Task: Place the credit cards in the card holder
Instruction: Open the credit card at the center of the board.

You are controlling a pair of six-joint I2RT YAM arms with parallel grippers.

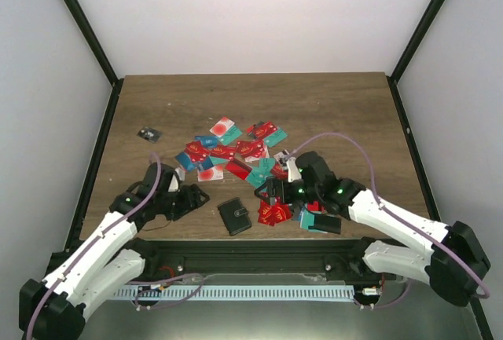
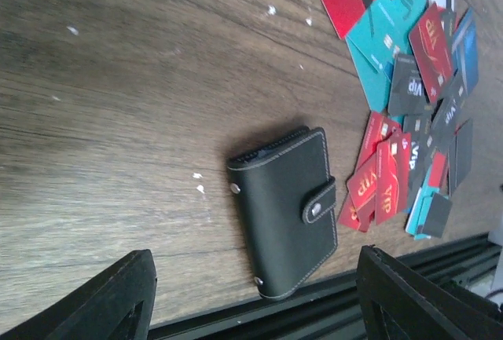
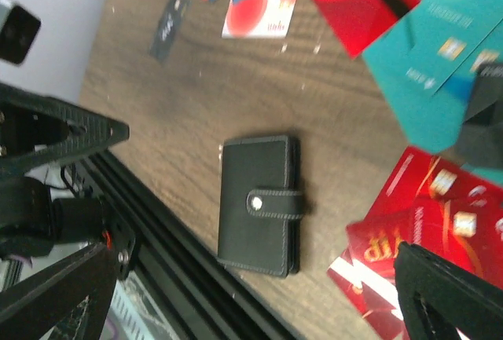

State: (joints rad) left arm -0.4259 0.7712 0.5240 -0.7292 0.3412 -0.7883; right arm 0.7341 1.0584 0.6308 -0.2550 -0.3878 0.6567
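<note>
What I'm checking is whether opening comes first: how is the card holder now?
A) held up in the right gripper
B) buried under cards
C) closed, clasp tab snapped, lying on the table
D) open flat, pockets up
C: the card holder lies shut on the table, clasp tab snapped across its front.

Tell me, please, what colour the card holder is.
Black card holder, pale stitching; clearest in left wrist view.
</note>
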